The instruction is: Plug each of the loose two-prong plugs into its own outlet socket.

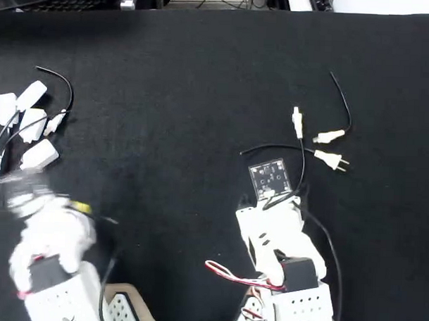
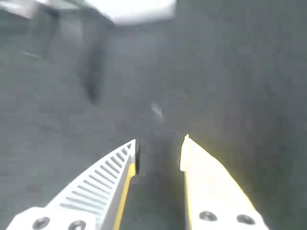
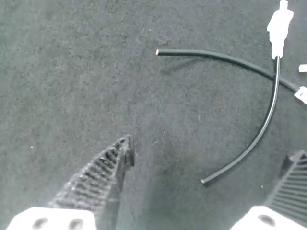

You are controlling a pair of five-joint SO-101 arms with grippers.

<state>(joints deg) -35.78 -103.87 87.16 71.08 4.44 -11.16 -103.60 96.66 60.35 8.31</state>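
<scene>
Three loose white two-prong plugs (image 1: 297,120), (image 1: 329,136), (image 1: 331,161) on short black cables lie at the right of the black mat (image 1: 174,96). Several white outlet sockets (image 1: 31,124) are clustered at the left edge, with one plug (image 1: 55,121) lying against them. My right gripper (image 3: 211,148) is open wide over the mat, with a cable's end (image 3: 204,181) between its dark fingers and a plug (image 3: 279,21) farther off. In the high view that arm (image 1: 279,240) sits just short of the plugs. My left gripper (image 2: 160,141) is open and holds nothing; its arm (image 1: 46,232) shows blurred just below the sockets.
Black wires (image 1: 0,142) run off the left edge from the sockets. A looping black cable (image 1: 62,81) lies above them. Red and white wires (image 1: 231,275) hang by the right arm's base. The mat's far edge (image 1: 220,9) borders clutter.
</scene>
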